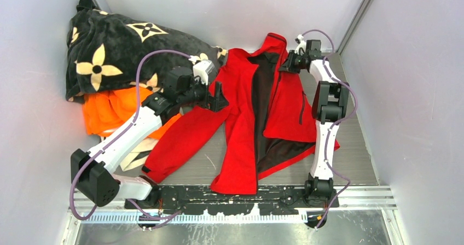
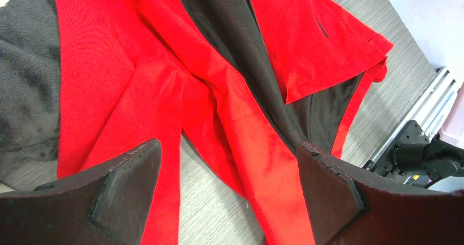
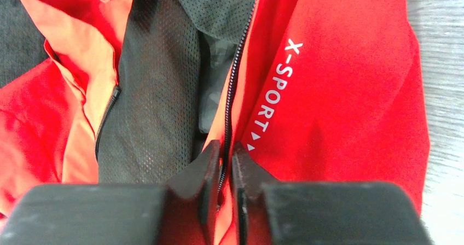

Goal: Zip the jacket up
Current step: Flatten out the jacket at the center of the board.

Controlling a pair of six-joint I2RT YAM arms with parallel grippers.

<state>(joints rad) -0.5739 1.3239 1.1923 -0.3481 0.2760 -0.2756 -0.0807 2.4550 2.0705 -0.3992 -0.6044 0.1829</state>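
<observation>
Between the fingertips of the right pincer (image 3: 225, 146) run the zip teeth (image 3: 232, 81). Its own wrist view shows the two fingers pressed almost together, pinching that front edge of the jacket (image 3: 339, 92) just beside white lettering (image 3: 276, 86) that reads X-SPORT. The stretch of zip behind the fingers is hidden. From the top view this pincer (image 1: 288, 64) is only a dark shape near the collar end, and its grip cannot be made out there.

The left pincer (image 2: 228, 146) stands spread wide in its wrist view, over a red sleeve and front panel. The top view places it (image 1: 219, 97) at the jacket's left shoulder, just beside the black flower-patterned blanket (image 1: 109, 42).

Only the top view takes in the whole jacket (image 1: 241, 124). It lies open on the grey worktop (image 1: 355, 152) with its dark lining (image 1: 262, 92) showing down the middle and its hem towards the arm bases. A pocket slit (image 1: 302, 107) shows on the right panel. An orange garment (image 1: 109, 111) lies partly under the blanket, and the left arm crosses over part of it.
</observation>
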